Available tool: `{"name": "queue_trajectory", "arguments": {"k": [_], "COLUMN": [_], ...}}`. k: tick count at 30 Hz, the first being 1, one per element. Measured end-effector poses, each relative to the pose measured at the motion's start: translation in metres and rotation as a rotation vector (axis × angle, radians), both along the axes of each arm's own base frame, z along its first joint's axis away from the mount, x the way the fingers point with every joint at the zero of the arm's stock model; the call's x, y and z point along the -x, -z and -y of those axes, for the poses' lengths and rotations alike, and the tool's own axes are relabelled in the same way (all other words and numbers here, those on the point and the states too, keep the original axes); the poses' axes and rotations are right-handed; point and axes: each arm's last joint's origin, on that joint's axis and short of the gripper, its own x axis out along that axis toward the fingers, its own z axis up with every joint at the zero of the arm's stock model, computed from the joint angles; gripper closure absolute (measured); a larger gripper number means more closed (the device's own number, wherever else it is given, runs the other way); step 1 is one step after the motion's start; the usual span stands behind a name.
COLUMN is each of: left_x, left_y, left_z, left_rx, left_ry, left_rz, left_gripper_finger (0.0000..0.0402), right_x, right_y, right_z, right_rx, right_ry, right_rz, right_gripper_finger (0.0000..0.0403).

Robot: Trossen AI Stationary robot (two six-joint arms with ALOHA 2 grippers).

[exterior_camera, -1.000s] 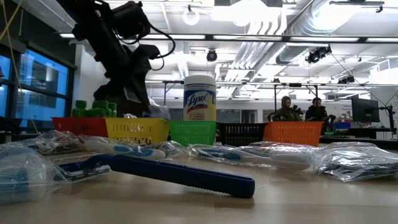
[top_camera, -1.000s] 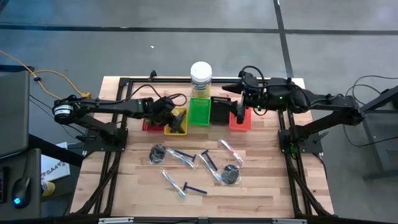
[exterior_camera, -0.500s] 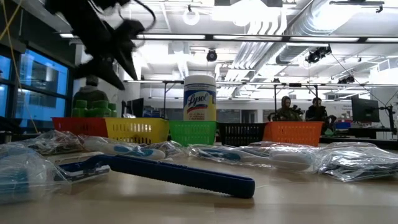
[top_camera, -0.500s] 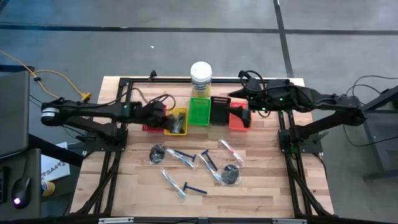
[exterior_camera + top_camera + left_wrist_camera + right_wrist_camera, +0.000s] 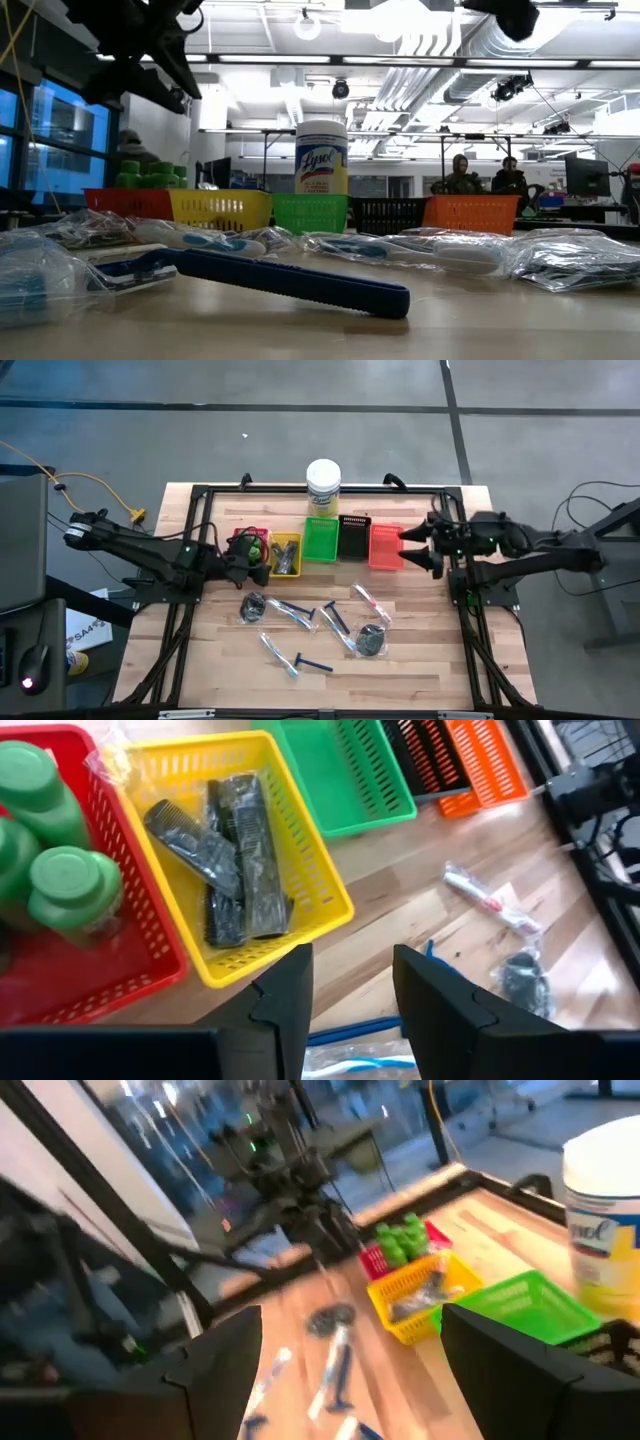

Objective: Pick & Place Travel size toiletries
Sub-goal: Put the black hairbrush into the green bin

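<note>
Left gripper (image 5: 350,1010): fingers a little apart, holding nothing, just in front of the yellow tray (image 5: 300,870).
Combs (image 5: 225,855): grey, lying in that tray, just ahead of the left fingers.
Green pots (image 5: 60,885): in the red tray (image 5: 150,945) beside it.
Razors (image 5: 335,618): loose on the table (image 5: 420,660), between both grippers.
Right gripper (image 5: 418,547): spread wide, empty, beside the orange tray (image 5: 385,546).

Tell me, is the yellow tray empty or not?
Not empty. The yellow tray holds grey combs in clear sleeves, lying flat inside it; the high view agrees.
</note>
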Motion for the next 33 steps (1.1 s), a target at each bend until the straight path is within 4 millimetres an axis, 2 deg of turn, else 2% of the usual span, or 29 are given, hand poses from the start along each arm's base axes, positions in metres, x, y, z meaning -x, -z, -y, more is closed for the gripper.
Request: {"name": "queue_trajectory", "arguments": {"k": [8,13,19,24,33], "left_x": [0.003,0.007,0.019,0.033,0.045], "left_y": [-0.003,-0.007,-0.014,-0.020,-0.033], "left_z": [-0.001,-0.002,-0.004,-0.007,-0.009], "left_rx": [0.002,0.006,0.006,0.020,-0.036], "left_ry": [0.001,0.004,0.007,0.008,0.135], "left_rz": [0.022,0.042,0.064,0.081,0.149], "left_gripper_finger": [0.0268,0.0268,0.0268,0.0268,0.0268], "right_x": [0.010,0.016,0.026,0.031,0.032], "right_y": [0.082,0.115,0.130,0.151,0.154], "right_z": [-0.004,-0.005,-0.003,-0.001,-0.002], "right_rx": [-0.149,-0.184,-0.184,-0.206,-0.226], "right_ry": [0.023,0.062,0.104,0.133,0.124], "right_rz": [0.159,0.219,0.260,0.257,0.260], "right_gripper_finger": [0.0109,0.0109,0.0109,0.0109,0.0109]}}
